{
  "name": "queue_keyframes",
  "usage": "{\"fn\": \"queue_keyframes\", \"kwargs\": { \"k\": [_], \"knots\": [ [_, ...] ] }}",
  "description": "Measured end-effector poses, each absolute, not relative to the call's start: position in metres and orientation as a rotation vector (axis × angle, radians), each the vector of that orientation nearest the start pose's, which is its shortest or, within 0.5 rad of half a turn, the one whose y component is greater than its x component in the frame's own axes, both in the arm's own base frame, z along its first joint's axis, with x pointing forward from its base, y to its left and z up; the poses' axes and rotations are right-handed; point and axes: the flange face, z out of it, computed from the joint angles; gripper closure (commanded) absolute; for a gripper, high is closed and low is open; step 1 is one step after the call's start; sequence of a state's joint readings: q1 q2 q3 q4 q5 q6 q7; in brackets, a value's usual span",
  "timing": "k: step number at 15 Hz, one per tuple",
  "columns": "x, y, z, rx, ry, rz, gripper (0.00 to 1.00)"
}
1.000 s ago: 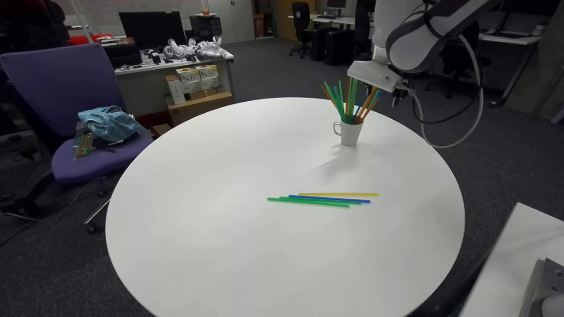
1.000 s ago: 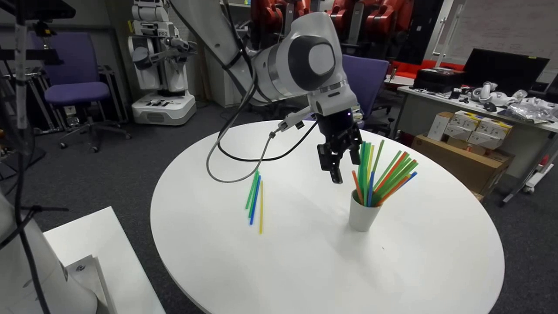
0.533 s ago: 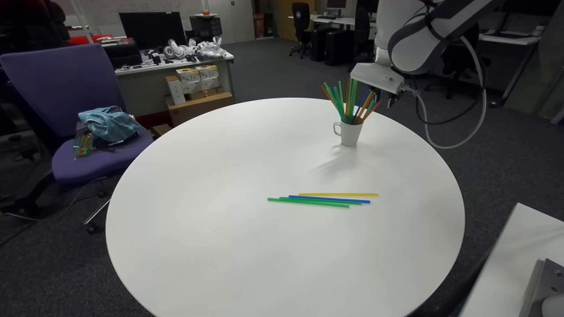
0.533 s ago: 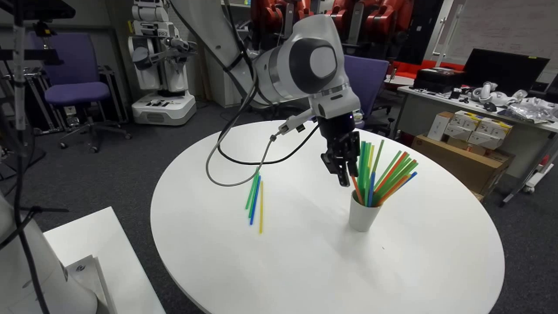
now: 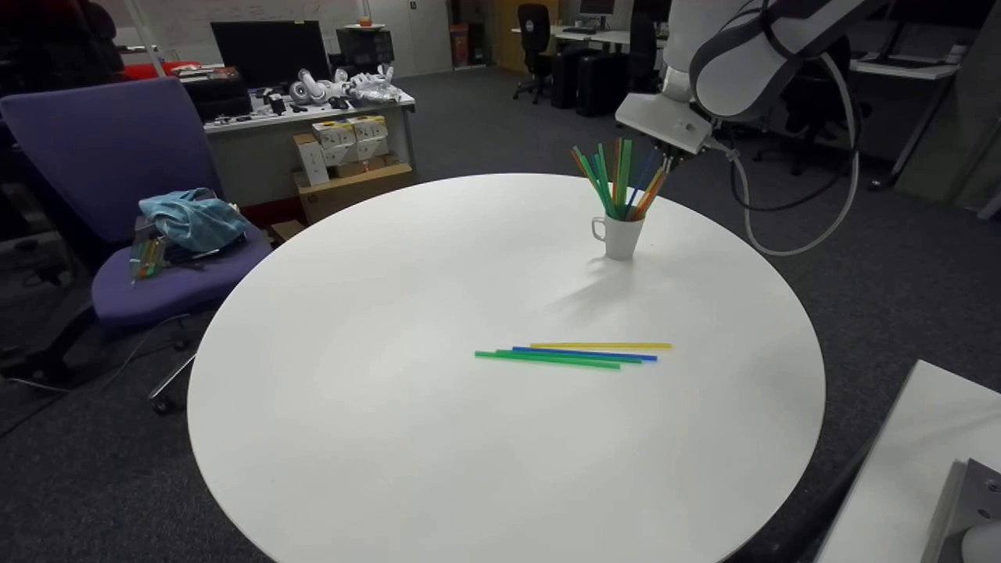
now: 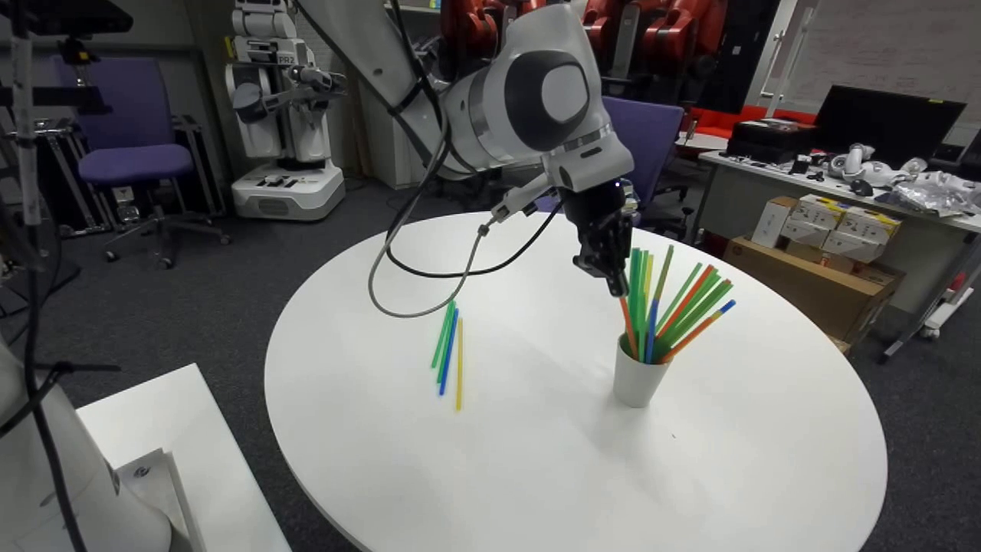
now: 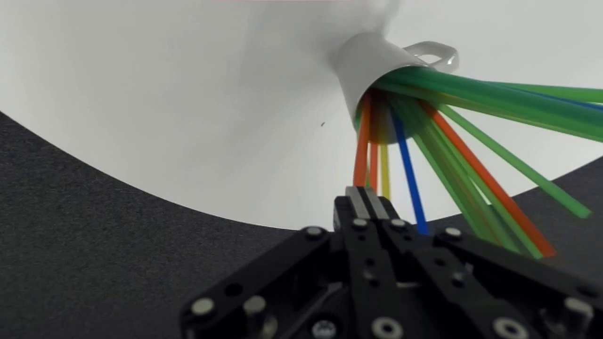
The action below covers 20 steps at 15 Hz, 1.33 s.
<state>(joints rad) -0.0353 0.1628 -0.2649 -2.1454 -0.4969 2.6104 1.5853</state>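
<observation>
Hand point(image 7: 362, 190) closed, its two fingertips point(image 7: 355, 202) side by side in the wrist view, at the upper end of an orange straw point(image 7: 361, 150); that end is hidden, so whether it is pinched between the tips cannot be confirmed. The straw leans outward, its lower end inside a white mug point(image 7: 365, 59). The mug stands upright on a round white worktop point(image 6: 552, 460), its handle point(image 7: 451, 59) at the upper right in the wrist view. Further straws fan out above the rim: a blue straw point(image 7: 411, 181) just right of the tips, a yellow straw point(image 7: 385, 169) between that and the orange one, and a thick cluster of green straws point(image 7: 494, 101) farther right. Well apart from the mug in both exterior views, a loose yellow straw point(image 5: 600, 345), a loose blue straw point(image 5: 585, 353) and two loose green straws point(image 5: 547, 360) lie flat and nearly parallel. In an exterior view a purple chair point(image 5: 117, 148) stands beside the worktop, a blue cloth point(image 5: 191, 219) on its seat.
</observation>
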Motion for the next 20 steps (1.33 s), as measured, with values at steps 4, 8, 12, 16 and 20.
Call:
{"fn": "queue_keyframes", "kwargs": {
  "k": [4,8,12,16,20],
  "knots": [
    [0.568,-0.138,0.404,-2.29,2.034,-0.816,1.0],
    [0.567,-0.107,0.45,-2.263,1.934,-0.886,1.0],
    [0.56,-0.071,0.482,-2.307,1.869,-0.905,1.0],
    [0.544,-0.032,0.494,-2.523,1.824,-0.876,1.0],
    [0.538,0.009,0.475,-2.797,1.762,-0.861,1.0]
  ]
}}
